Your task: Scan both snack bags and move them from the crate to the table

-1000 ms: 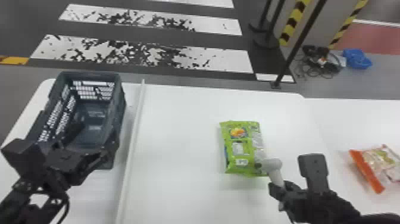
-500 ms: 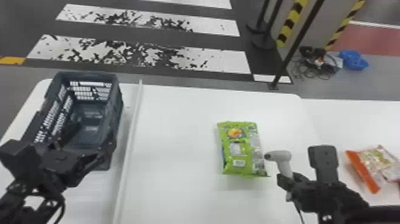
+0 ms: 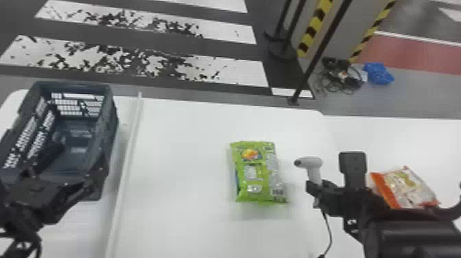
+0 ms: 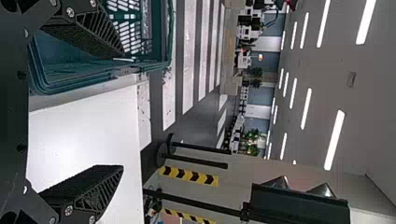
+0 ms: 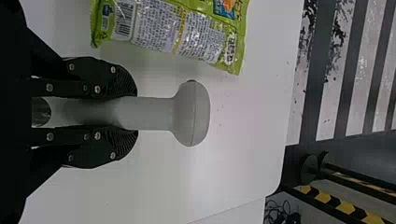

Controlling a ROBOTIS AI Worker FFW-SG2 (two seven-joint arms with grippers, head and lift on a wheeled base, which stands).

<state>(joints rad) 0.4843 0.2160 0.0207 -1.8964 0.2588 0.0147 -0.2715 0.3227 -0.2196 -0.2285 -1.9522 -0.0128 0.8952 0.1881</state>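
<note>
Right wrist view: your right hand (image 5: 132,113) grips the scanner (image 5: 192,113), facing the green bag (image 5: 180,29), likely to read it. Your left hand (image 4: 122,109) is spread, empty.

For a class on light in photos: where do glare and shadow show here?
Head view: soft shadow on the table by the green snack bag; left wrist view: bright ceiling lights, pale glare on the table; right wrist view: glints on the bag's wrapper, darker shading where the right gripper holds the scanner.

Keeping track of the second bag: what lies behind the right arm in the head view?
The orange-and-white snack bag. Part of its printed face shows; the right arm covers its near edge.
</note>
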